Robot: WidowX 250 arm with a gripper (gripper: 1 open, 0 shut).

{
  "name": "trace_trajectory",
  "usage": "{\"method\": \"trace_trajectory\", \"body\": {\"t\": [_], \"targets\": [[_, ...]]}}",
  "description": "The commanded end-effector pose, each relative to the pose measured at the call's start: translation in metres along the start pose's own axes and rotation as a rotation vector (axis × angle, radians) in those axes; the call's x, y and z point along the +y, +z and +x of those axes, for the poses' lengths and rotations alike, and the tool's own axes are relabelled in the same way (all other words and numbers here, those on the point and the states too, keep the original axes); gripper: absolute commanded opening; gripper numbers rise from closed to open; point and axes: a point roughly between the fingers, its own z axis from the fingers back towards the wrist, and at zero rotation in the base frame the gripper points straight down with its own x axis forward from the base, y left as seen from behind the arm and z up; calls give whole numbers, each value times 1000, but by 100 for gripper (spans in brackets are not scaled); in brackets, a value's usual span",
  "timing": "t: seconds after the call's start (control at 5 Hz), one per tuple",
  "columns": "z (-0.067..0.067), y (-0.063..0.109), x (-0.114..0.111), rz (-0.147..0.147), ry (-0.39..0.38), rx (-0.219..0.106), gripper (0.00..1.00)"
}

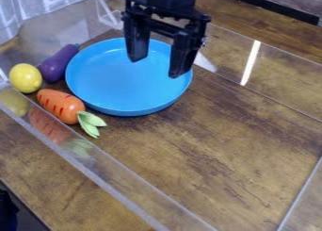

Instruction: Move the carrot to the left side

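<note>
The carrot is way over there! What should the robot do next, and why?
Probably move the open end effector over to the carrot, because it hangs above the plate while the carrot lies beside it.

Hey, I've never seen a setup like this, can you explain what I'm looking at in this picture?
This is a single robot arm, the dark machine reaching in from the top. A fixed-looking camera views it from above and at an angle. The arm ends in two black jaws, which stand wide apart over a round blue plate, with nothing held between them.

The plate lies on a brown wooden table. Beside it, near the clear wall, are a purple eggplant, a yellow lemon-like toy and an orange carrot with green leaves. The task is to move that carrot to the left side.
</note>
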Motion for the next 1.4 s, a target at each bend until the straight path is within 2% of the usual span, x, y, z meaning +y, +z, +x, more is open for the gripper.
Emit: {"method": "trace_trajectory", "body": {"t": [0.0, 0.6, 1.0, 1.2], "targets": [[1, 2, 6, -7, 41, -18, 100], [-7, -11, 29, -39, 243, -16, 100], [-10, -20, 37, -51, 335, -11, 100], [-13, -24, 48, -68, 426, -20, 100]]}}
